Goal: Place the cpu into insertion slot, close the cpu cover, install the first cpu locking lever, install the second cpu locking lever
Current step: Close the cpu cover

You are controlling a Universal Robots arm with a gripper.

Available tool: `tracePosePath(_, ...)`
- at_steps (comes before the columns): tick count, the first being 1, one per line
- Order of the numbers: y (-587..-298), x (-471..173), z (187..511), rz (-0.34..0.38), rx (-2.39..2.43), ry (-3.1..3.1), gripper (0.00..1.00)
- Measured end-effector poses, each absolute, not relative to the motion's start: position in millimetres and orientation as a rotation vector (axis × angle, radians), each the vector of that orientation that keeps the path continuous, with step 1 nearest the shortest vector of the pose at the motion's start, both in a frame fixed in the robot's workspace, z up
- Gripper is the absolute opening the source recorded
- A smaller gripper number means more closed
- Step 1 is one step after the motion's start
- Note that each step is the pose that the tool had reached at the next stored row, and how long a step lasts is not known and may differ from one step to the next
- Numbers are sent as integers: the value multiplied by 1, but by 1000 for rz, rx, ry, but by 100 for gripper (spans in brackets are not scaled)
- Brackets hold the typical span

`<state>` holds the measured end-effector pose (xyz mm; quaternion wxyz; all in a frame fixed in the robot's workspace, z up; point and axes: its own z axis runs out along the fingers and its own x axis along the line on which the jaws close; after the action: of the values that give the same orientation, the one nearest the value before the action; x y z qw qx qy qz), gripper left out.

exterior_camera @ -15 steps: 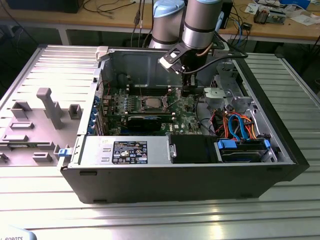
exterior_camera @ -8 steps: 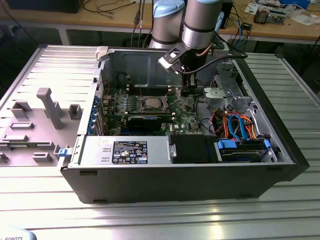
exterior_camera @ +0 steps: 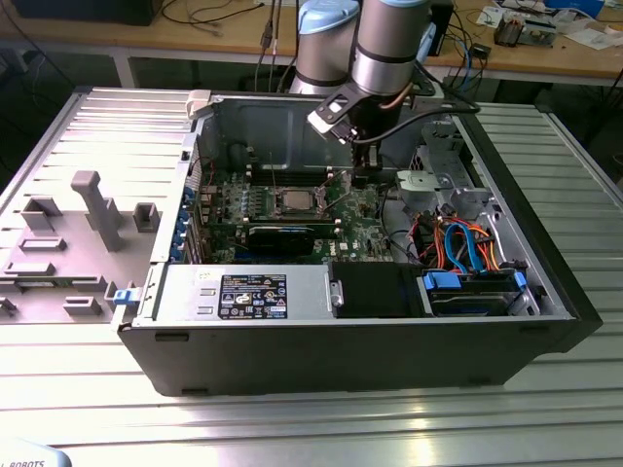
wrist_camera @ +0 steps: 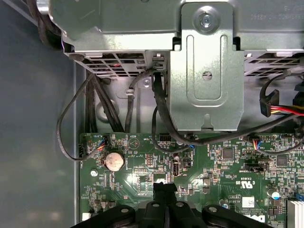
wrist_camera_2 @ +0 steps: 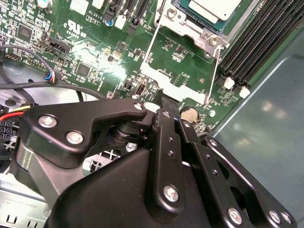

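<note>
Open computer case (exterior_camera: 341, 341) on slatted metal surface (exterior_camera: 292, 428); arm reaches down into it. Cpu (wrist_camera_2: 213, 9) sits in slot (wrist_camera_2: 186, 27) on motherboard (wrist_camera_2: 90, 47). Cover (wrist_camera_2: 164, 78) swung open toward pincer, green board visible through its square opening. Pincer (wrist_camera_2: 160, 99) fingers pressed together, nothing seen between them; tip at cover's free edge, contact unclear. Cpu lies beyond cover's far side, apart from pincer. In first wrist view, pincer tip low over board, near coin cell (wrist_camera: 114, 161).

cpu (wrist_camera_2: 213, 8) top matt metal; claw (wrist_camera: 165, 189) blk, semi-gloss.
</note>
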<state>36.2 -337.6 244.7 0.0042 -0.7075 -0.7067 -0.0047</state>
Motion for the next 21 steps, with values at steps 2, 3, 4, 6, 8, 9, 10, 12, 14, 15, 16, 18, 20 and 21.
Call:
tracePosePath(2, -338, 34, 245, -15, -2217, -2214, 11)
tracePosePath(3, -338, 34, 245, -15, -2217, -2214, 11)
tracePosePath(4, -338, 32, 245, -14, -2217, -2214, 11)
tracePosePath(6, -338, 31, 245, -14, -2217, -2214, 11)
tracePosePath(8, -338, 30, 245, -15, -2217, -2214, 11)
tracePosePath(9, -338, 30, 245, -15, -2216, -2215, 11)
tracePosePath(10, -338, 29, 245, -14, -2217, -2214, 11)
tracePosePath(12, -338, 29, 245, -15, -2216, -2215, 11)
tracePosePath(14, -338, 29, 245, -15, -2217, -2214, 11)
tracePosePath(15, -338, 29, 245, -14, -2217, -2214, 11)
tracePosePath(16, -338, 29, 245, -14, -2217, -2214, 11)
tracePosePath(18, -338, 29, 245, -14, -2217, -2214, 11)
tracePosePath(20, -338, 29, 245, -14, -2217, -2214, 11)
tracePosePath(21, -338, 28, 245, -15, -2217, -2214, 11)
